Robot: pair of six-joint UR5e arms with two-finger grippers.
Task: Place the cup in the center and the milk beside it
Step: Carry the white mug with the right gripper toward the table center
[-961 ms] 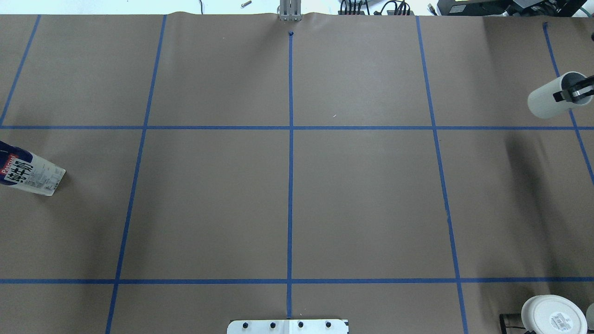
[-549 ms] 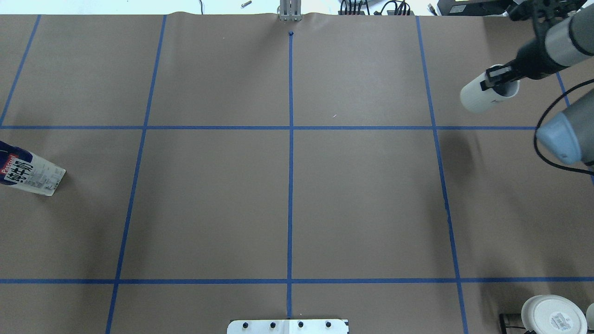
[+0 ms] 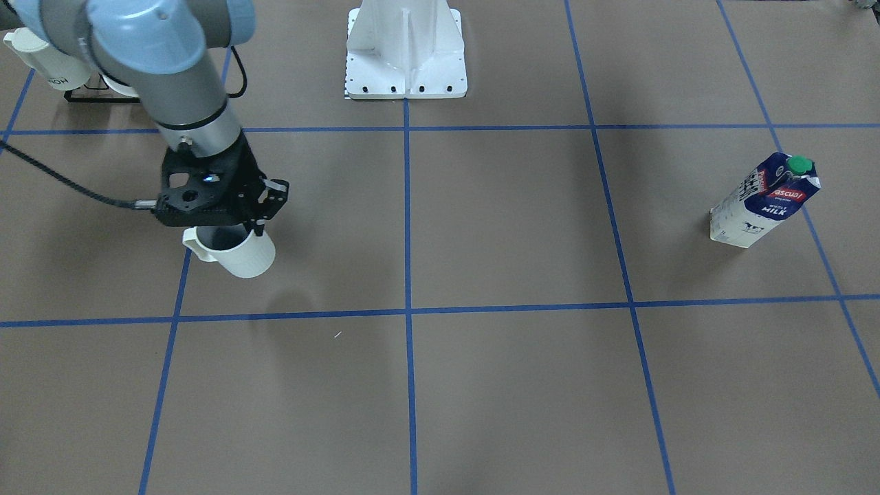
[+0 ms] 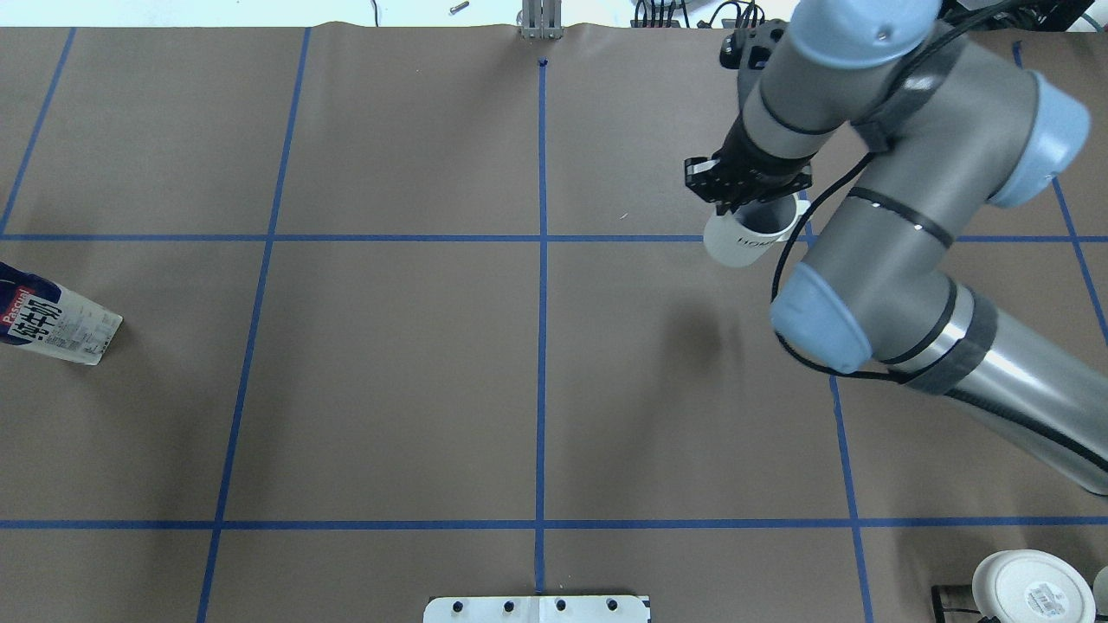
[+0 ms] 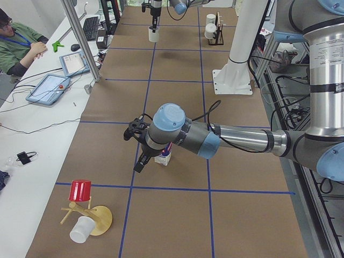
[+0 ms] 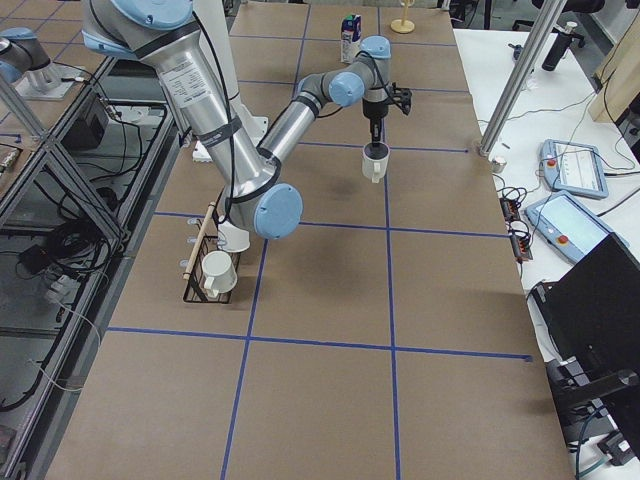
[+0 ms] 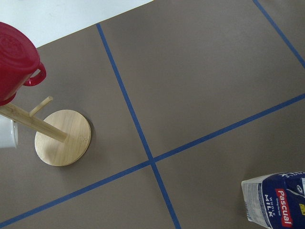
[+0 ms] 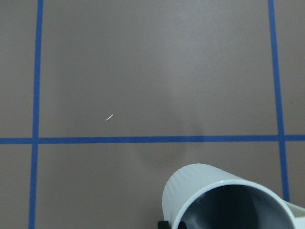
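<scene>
My right gripper is shut on the rim of the cup, an off-white ribbed mug with a loop handle and grey inside. It hangs above the table, right of the center line. The gripper and cup also show in the front view, and the cup in the right wrist view. The milk, a blue and white carton with a green cap, stands far on my left. My left gripper hovers near the milk; I cannot tell if it is open.
A black rack with white cups stands at my near right; one marked cup base shows overhead. A wooden mug tree with a red cup stands left of the milk. The robot's base plate sits at the table's near edge.
My right arm has carried the cup from the far right edge leftward toward the middle. The milk has not moved.
</scene>
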